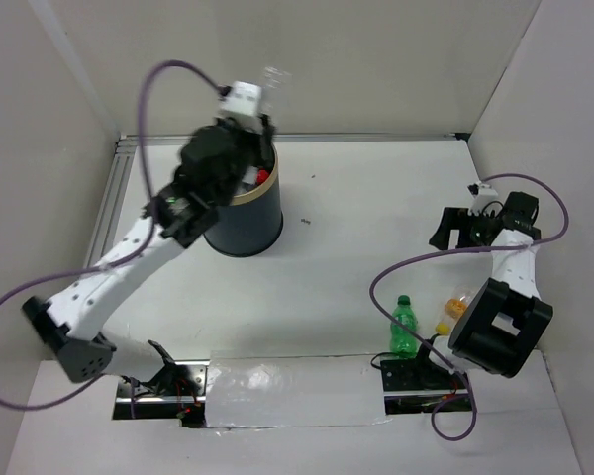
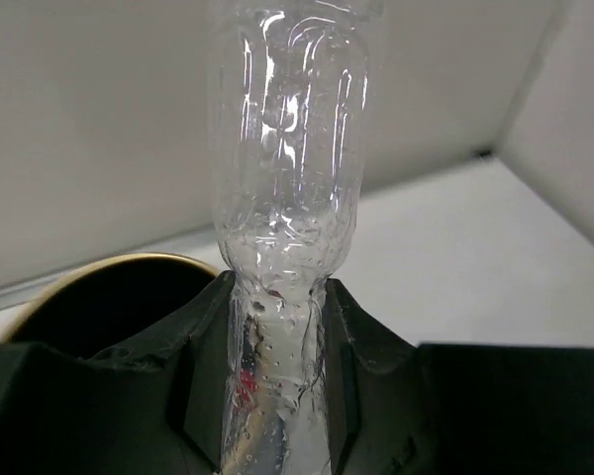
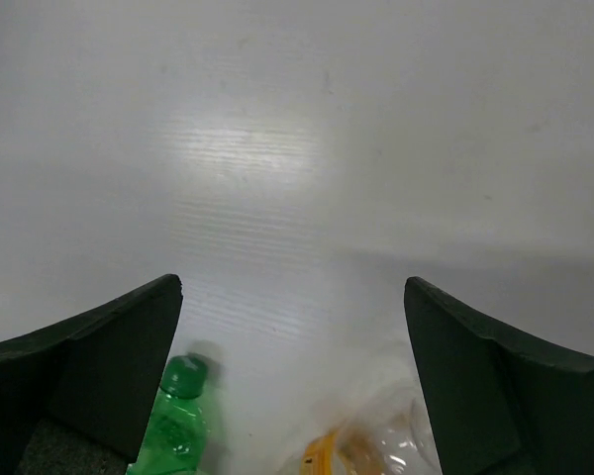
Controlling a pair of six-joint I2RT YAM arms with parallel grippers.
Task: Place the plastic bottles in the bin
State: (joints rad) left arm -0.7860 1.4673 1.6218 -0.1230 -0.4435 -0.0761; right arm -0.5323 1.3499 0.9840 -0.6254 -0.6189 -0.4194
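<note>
Left wrist: left pincer [image 2: 277,302] clamped on clear plastic bottle [image 2: 287,148] above dark gold-rimmed cylindrical bin [image 2: 99,267]. Right pincer [image 3: 292,297] apart beyond green plastic bottle [image 3: 173,421] on white desk [image 3: 277,148].

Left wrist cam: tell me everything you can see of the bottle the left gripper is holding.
The clear bottle is transparent, ribbed, dented plastic with droplets inside and a red thing in the bin showing through low down. The left gripper pinches its narrow waist between black fingers; the wider body sticks out past them, its end cut off by the frame. The bin's gold rim lies below-left.
</note>
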